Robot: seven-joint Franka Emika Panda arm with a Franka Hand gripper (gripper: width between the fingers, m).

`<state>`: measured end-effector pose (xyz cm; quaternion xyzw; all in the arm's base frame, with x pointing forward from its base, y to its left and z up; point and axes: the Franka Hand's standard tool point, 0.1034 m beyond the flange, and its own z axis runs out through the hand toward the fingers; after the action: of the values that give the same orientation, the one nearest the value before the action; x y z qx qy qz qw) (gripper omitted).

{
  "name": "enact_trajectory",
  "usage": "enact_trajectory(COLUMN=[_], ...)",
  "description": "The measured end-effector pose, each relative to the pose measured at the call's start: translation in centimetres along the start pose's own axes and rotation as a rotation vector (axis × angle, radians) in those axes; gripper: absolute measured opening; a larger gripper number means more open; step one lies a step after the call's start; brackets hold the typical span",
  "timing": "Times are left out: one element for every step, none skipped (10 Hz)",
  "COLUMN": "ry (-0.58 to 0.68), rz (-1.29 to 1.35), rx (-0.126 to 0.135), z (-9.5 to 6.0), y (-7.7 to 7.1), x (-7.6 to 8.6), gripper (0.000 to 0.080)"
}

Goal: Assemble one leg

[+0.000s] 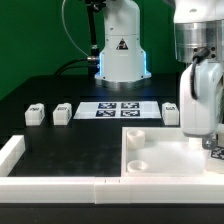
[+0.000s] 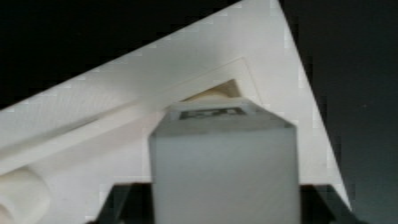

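The claw [image 1: 204,140] hangs at the exterior view's right, over the near right corner of the tray [image 1: 160,165]. In the wrist view its dark fingertips [image 2: 125,205] sit on either side of an upright white leg [image 2: 221,160], pinching it. The leg's upper face carries a black-and-white tag, too blurred to read. Beyond the leg a raised corner of the tray fills the wrist view, and a round socket shows at the picture's edge.

In the exterior view the tray is a large white square panel; two round sockets [image 1: 135,139] are visible on the side toward the view's left. A long white rail [image 1: 60,183] runs along the near edge of the black table [image 1: 60,140].

Farther back, the marker board [image 1: 118,110] lies flat, showing square black-and-white tags. To the view's left of it lie two more legs [image 1: 36,115] and [image 1: 62,113], side by side and apart. Another leg [image 1: 172,113] lies just beside the board's right end.

The arm's base [image 1: 120,50] bears a small dark triangular label; its content is unreadable.
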<state>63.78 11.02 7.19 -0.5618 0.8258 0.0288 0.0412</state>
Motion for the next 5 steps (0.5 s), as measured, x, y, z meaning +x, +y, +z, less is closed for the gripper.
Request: enact_trajectory(ry=[0.0, 0.001, 0.001, -0.002, -0.012], rz=[0.0, -0.001, -0.002, -0.005, -0.025], rx=[0.0, -0.001, -0.001, -0.001, -0.001], z=[0.0, 0.1, 0.1, -0.1, -0.8], y=[0.0, 0.0, 0.0, 0.2, 1.1], x=[0.0, 0.0, 0.0, -0.4, -1.5], gripper=[0.0402, 0.0538, 0.0538, 0.0626, 0.0642])
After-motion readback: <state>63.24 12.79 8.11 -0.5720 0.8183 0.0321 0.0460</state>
